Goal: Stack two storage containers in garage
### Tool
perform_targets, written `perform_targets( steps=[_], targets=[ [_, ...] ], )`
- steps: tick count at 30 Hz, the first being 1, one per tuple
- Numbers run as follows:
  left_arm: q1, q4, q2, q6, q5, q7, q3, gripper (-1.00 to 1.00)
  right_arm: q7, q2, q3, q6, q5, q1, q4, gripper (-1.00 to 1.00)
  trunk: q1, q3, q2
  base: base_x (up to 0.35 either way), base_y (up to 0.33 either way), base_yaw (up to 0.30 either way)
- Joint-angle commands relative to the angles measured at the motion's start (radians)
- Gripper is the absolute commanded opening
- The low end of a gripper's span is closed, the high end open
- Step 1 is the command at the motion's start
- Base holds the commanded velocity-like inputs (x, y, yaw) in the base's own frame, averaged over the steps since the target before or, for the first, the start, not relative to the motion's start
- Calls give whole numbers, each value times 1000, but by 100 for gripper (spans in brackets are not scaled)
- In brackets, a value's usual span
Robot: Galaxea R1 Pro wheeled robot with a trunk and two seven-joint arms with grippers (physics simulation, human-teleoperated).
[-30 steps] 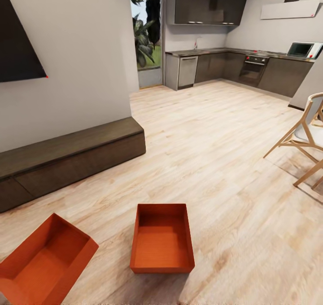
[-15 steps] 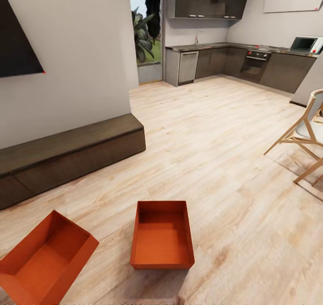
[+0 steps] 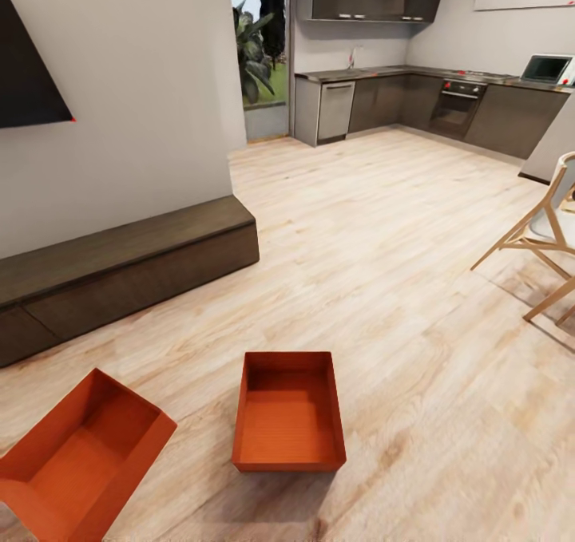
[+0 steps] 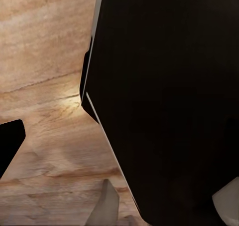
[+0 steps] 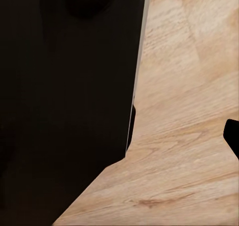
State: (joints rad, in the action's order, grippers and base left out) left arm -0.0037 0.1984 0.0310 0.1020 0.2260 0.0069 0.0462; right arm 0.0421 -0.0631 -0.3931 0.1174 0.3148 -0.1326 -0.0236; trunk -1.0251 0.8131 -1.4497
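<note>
Two storage containers [image 3: 288,414] [image 3: 80,466] open-side up on plank floor [image 3: 383,271], well apart. Gripper states: cannot tell. Risk: thin walls slipping under off-centre grasp.

Large matte-black body panel [image 4: 169,106] with angular, faceted outline and a thin pale-grey edge strip along one side. Two off-white rounded parts at its lower edge. Small black fingertip [image 4: 9,141] beside it. Similar black slab [image 5: 64,96] with a light edge strip, notched corner.
</note>
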Motion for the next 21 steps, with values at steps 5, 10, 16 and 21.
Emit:
perform_targets(
  steps=[5,10,16,21],
  targets=[
    [0,3,0,7,6,1,4,100,3,0,-7,5,10,-1,-3,100,0,9,0,0,0,0],
    [0,3,0,7,6,1,4,100,3,0,-7,5,10,-1,-3,100,0,17,0,0,0,0],
    [0,3,0,7,6,1,4,100,2,0,-7,5,10,-1,-3,100,0,27,0,0,0,0],
    [0,3,0,7,6,1,4,100,2,0,-7,5,10,-1,-3,100,0,35,0,0,0,0]
  ],
)
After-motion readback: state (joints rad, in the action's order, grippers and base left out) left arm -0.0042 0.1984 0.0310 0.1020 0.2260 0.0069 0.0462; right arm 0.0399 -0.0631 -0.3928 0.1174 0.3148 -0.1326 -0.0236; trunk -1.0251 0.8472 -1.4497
